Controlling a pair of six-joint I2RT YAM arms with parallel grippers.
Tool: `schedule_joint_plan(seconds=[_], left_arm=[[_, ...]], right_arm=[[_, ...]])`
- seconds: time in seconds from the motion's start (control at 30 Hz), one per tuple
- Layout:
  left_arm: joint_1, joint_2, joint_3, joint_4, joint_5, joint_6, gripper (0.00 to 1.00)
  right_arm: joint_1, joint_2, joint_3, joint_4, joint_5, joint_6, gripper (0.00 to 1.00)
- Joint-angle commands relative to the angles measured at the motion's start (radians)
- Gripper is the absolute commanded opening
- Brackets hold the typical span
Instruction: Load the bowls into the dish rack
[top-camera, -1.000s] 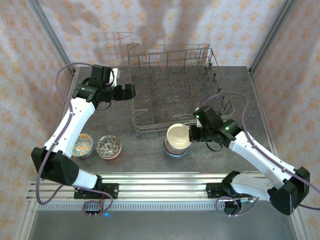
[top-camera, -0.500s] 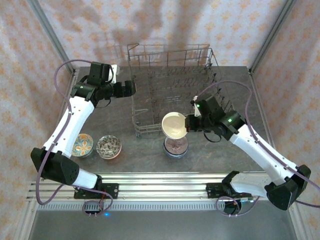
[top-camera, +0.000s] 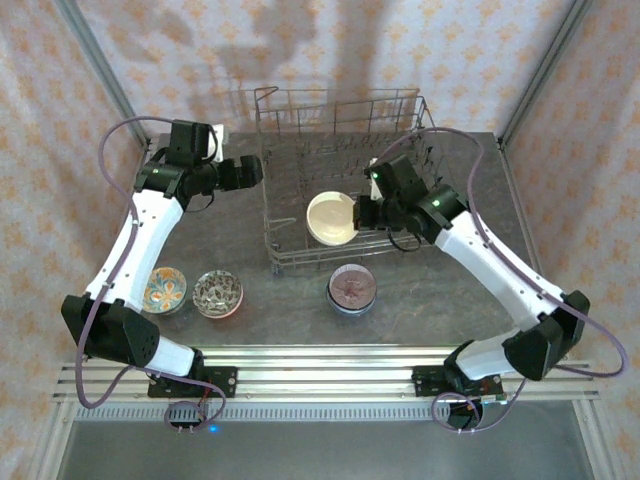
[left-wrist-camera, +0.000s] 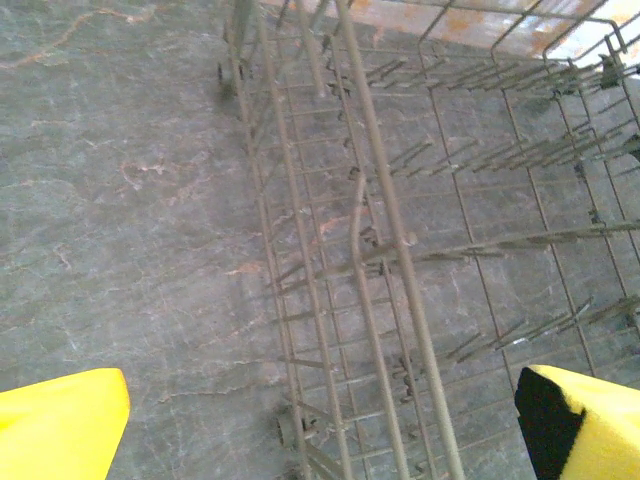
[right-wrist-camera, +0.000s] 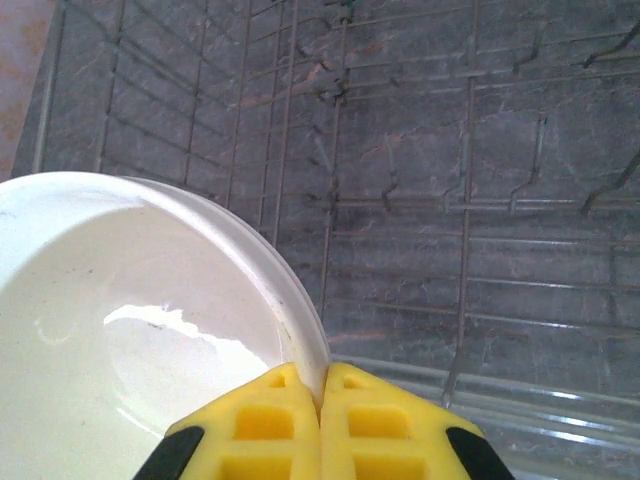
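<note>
This looks like a robotics lab cell dressed up as a kitchen, not a real home. Wallpaper panels (top-camera: 60, 120) with an orange floral print close in three sides, fixed to bare metal posts (top-camera: 100, 70). Two white arms (top-camera: 500, 290) are bolted to an aluminium rail (top-camera: 320, 375) at the near edge, with purple cables (top-camera: 125, 150) looping off them. Under the yellow fingers (right-wrist-camera: 300, 420) is a grey stone-look table (top-camera: 450, 300). A wire dish rack (top-camera: 340, 170) stands beyond them, a white bowl (right-wrist-camera: 120, 330) sits right at their tips, and patterned bowls (top-camera: 218, 293) lie well off to the side.

Cream bowl (right-wrist-camera: 100, 350): glazed ceramic, glossy, showed a bright highlight. Dish rack (left-wrist-camera: 400, 240): thin grey metal wire, dull finish. Table (left-wrist-camera: 120, 200): grey stone-look top, veined, matt. Right gripper (right-wrist-camera: 322, 385) was yellow plastic, matt.
</note>
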Motion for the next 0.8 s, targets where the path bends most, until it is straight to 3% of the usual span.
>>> schedule_joint_plan(seconds=[0.0,0.23,0.47,0.77], left_arm=[[0.015,-0.043,0.015,-0.017,-0.019,0.007,0.99],[0.015,-0.025,0.008,-0.013,-0.031,0.006,0.99],[0.017,0.019,0.054,-0.028,-0.056,0.008,0.99],[0.018,0.103,0.118,-0.036,-0.075,-0.026,0.99]], right_arm=[[-0.042,0.027,0.093,0.058,0.028,0.021,0.00],[-0.121,0.127,0.262,-0.011,0.101,0.009,0.00],[-0.277,0.189,0.336,-0.037,0.139,0.017,0.00],[-0.312,0.303,0.437,-0.177,0.486,-0.120,0.00]])
